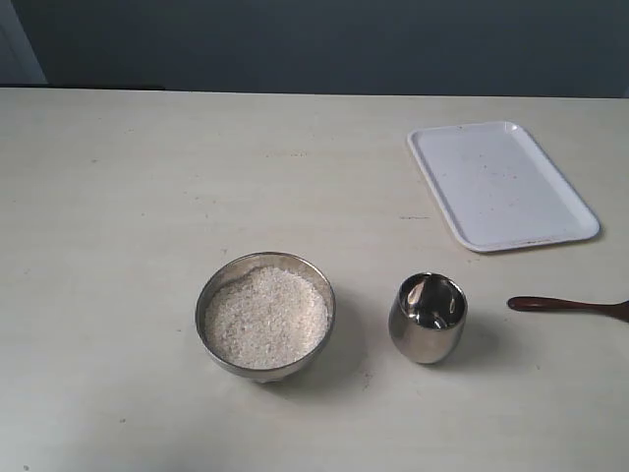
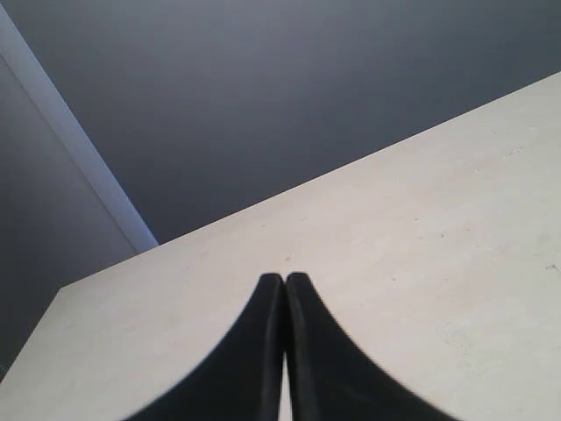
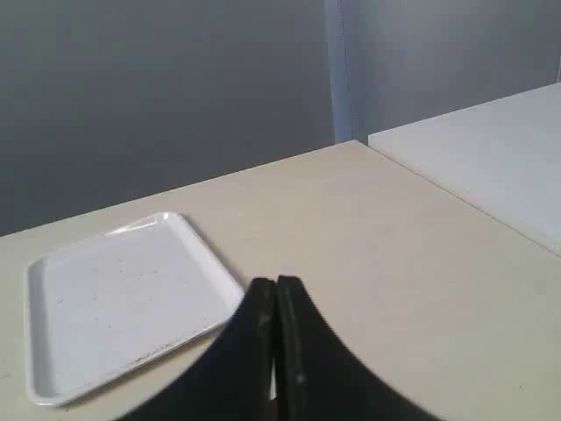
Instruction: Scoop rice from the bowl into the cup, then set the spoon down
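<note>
A white rectangular tray (image 1: 501,184) (image 3: 123,298) with rounded corners and a raised rim lies flat on the pale beige table (image 1: 147,197), ahead of the right gripper (image 3: 276,282) and off to one side of it; its floor is plain white. Farther beyond that gripper, on its other side, a whiter tabletop (image 3: 491,158) stands beside the beige one. Ahead of the left gripper (image 2: 285,279) the table runs to its far edge, and past that rises a dark blue-grey wall (image 2: 307,105) with a pale strip (image 2: 79,158) running up it

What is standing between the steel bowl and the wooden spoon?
The cup stands between the bowl and the spoon, touching neither; the exterior view shows it.
</note>
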Available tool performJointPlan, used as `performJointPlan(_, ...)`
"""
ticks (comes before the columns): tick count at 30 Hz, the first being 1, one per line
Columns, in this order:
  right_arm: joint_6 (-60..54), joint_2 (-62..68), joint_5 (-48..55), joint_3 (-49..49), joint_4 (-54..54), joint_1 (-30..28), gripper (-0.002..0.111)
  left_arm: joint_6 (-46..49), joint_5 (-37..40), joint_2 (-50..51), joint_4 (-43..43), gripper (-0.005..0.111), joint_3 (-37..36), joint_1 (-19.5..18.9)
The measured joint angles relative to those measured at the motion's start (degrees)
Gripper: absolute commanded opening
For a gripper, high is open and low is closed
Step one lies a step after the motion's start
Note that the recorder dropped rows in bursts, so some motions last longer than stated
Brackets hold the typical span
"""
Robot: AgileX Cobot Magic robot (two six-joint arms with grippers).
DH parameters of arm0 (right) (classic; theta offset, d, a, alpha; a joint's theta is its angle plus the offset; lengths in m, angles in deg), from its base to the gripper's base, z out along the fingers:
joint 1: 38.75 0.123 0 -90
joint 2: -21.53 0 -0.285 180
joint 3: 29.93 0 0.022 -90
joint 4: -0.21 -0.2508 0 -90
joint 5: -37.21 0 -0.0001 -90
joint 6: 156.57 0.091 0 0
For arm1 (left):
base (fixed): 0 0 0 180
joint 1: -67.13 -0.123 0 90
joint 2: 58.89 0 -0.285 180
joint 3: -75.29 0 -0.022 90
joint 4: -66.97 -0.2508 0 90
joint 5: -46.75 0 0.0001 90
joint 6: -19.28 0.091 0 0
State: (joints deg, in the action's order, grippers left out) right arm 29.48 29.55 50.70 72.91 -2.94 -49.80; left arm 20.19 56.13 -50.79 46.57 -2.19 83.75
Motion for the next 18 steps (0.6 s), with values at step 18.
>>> performJointPlan(18, -0.09, 0.0, 0.49, 0.0, 18.57, 0.0, 0.0, 0.0, 0.0, 0.0, 0.0, 0.0, 0.0, 0.0)
